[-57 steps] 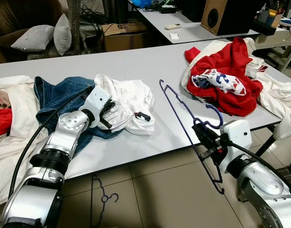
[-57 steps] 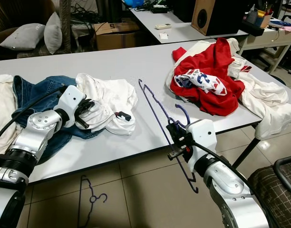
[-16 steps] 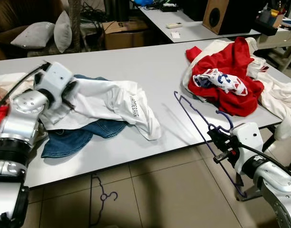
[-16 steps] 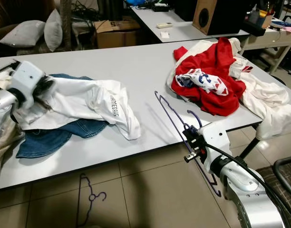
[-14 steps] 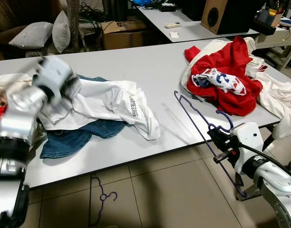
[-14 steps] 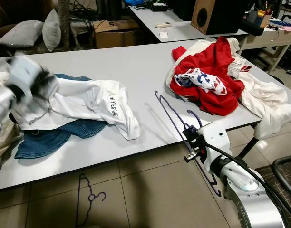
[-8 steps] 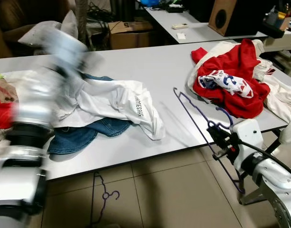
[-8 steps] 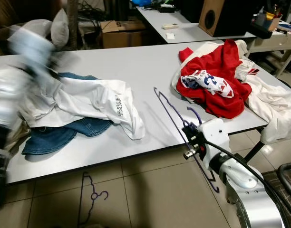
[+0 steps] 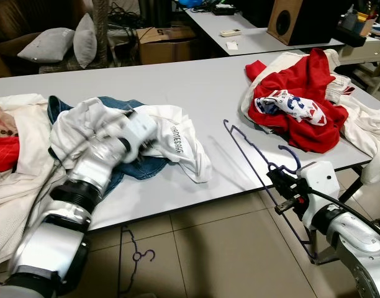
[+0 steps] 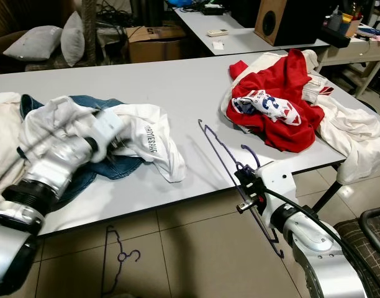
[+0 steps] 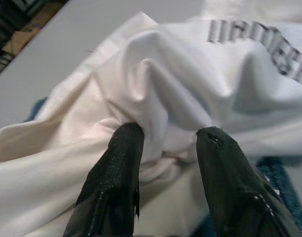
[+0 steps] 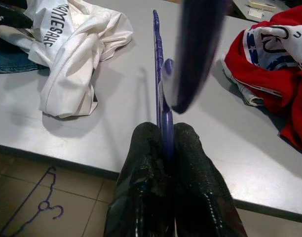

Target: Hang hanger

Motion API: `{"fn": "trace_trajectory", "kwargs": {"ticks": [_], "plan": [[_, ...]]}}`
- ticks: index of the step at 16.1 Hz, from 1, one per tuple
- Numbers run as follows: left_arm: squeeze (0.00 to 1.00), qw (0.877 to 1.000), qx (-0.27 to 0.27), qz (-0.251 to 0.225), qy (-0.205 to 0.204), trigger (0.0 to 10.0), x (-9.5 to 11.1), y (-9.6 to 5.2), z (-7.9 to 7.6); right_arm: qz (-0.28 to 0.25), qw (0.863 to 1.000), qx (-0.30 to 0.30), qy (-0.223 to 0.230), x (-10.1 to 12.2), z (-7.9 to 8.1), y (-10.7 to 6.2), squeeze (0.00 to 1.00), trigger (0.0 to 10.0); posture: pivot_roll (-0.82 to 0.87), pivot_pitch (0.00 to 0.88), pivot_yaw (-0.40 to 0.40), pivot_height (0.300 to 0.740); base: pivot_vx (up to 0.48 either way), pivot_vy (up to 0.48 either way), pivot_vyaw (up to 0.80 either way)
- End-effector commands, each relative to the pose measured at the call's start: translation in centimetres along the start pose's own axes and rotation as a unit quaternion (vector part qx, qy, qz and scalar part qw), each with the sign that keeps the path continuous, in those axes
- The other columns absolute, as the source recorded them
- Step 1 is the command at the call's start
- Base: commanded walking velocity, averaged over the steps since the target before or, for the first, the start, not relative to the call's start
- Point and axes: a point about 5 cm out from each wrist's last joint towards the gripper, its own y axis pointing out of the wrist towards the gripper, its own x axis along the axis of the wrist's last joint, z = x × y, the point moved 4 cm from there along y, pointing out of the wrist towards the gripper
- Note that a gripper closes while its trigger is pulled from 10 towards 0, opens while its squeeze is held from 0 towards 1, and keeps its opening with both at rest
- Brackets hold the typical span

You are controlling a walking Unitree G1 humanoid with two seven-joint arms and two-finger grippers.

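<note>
A purple hanger (image 9: pixel 258 162) is held at the near edge of the grey table (image 9: pixel 202 87), at about 4 o'clock in the head view. The right gripper (image 12: pixel 165 143) is closed tight on the hanger's thin bar, with both black fingers pressed against it. The top end of the hanger leans in over the table, and the low end hangs past the edge, over the tiled floor (image 9: pixel 208 248). Bare table is seen between the hanger and the white shirt (image 9: pixel 171 133) at 9 o'clock, and more bare table lies toward 12 o'clock. A pile of red clothes (image 9: pixel 302 105) sits at 2 o'clock, near the hook.

The left gripper (image 11: pixel 166 140) is half open, with white cloth bunched between its fingers; a firm grip cannot be told. A second earlier it was raised at the far left; now it is set down on the shirt, above the blue jeans (image 9: pixel 131 167). The hanger is held much as before.

Another hanger (image 9: pixel 134 251) lies on the floor under the table edge. The left arm is blurred in the head views, and its fingers are hidden there.
</note>
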Motion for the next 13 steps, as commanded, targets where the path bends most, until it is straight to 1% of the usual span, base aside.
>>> {"fn": "trace_trajectory", "kwargs": {"ticks": [1, 2, 3, 5, 6, 8, 9, 10, 11, 12, 13], "plan": [[0.00, 1.000, -0.007, -0.012, 0.010, 8.1, 0.7, 0.2, -0.2, -0.008, 1.000, -0.004, -0.007, 0.7, -0.1, -0.1, 0.00, 10.0, -0.12, 0.000, 0.029, 0.740, 0.000, 0.000, 0.00], [0.00, 1.000, -0.010, -0.017, 0.008, 4.2, 0.9, 0.3, -0.4, -0.008, 1.000, -0.004, -0.007, 0.7, -0.2, -0.1, 0.00, 10.0, -0.12, 0.000, 0.029, 0.740, 0.000, 0.000, 0.00], [0.00, 1.000, -0.016, -0.027, 0.005, 0.0, 1.2, 0.4, -0.7, -0.009, 1.000, -0.004, -0.007, 0.7, -0.1, -0.1, 0.00, 10.0, -0.12, 0.000, 0.029, 0.740, 0.000, 0.000, 0.00], [0.00, 0.999, -0.018, -0.030, 0.006, 0.0, 1.2, 0.5, -0.9, -0.009, 1.000, -0.004, -0.007, 0.7, -0.1, -0.1, 0.00, 10.0, -0.12, 0.000, 0.029, 0.740, 0.000, 0.000, 0.00], [0.00, 0.999, 0.011, -0.032, 0.012, 0.0, 1.2, 0.4, -0.2, -0.009, 1.000, -0.005, -0.006, 0.7, -0.1, 0.0, 0.00, 10.0, -0.12, 0.000, 0.030, 0.740, 0.000, 0.000, 0.00], [0.00, 0.998, 0.049, -0.042, 0.017, 0.0, 1.6, 0.3, 0.8, -0.010, 1.000, -0.007, -0.005, 0.7, -0.1, 0.0, 0.00, 10.0, -0.12, 0.000, 0.030, 0.740, 0.000, 0.000, 0.00], [0.00, 0.997, 0.059, -0.052, 0.019, 0.0, 1.9, 0.2, 1.1, -0.011, 1.000, -0.007, -0.005, 0.7, -0.1, 0.0, 0.00, 10.0, -0.12, 0.000, 0.028, 0.740, 0.000, 0.000, 0.00], [0.00, 0.997, 0.057, -0.061, 0.008, 0.0, 2.1, 0.2, 1.0, -0.011, 1.000, -0.006, -0.005, 0.7, -0.1, 0.0, 0.00, 10.0, -0.12, 0.000, 0.026, 0.740, 0.000, 0.000, 0.00], [0.00, 0.996, 0.050, -0.068, -0.004, 0.0, 2.3, 0.3, 0.8, -0.010, 1.000, -0.005, -0.005, 0.7, -0.1, 0.0, 0.00, 10.0, -0.12, 0.000, 0.026, 0.740, 0.000, 0.000, 0.00], [0.00, 0.996, 0.018, -0.083, -0.033, 0.0, 2.7, 0.6, -0.4, -0.012, 1.000, -0.005, -0.006, 0.8, -0.1, 0.1, 0.00, 10.0, -0.11, 0.000, 0.022, 0.740, 0.000, 0.000, 0.00], [0.00, 0.993, -0.010, -0.096, -0.073, 0.0, 3.2, 1.0, -1.9, -0.017, 1.000, -0.009, -0.006, 1.1, -0.2, 0.2, 0.00, 10.0, -0.11, 0.000, 0.022, 0.740, 0.000, 0.000, 0.00]]}}
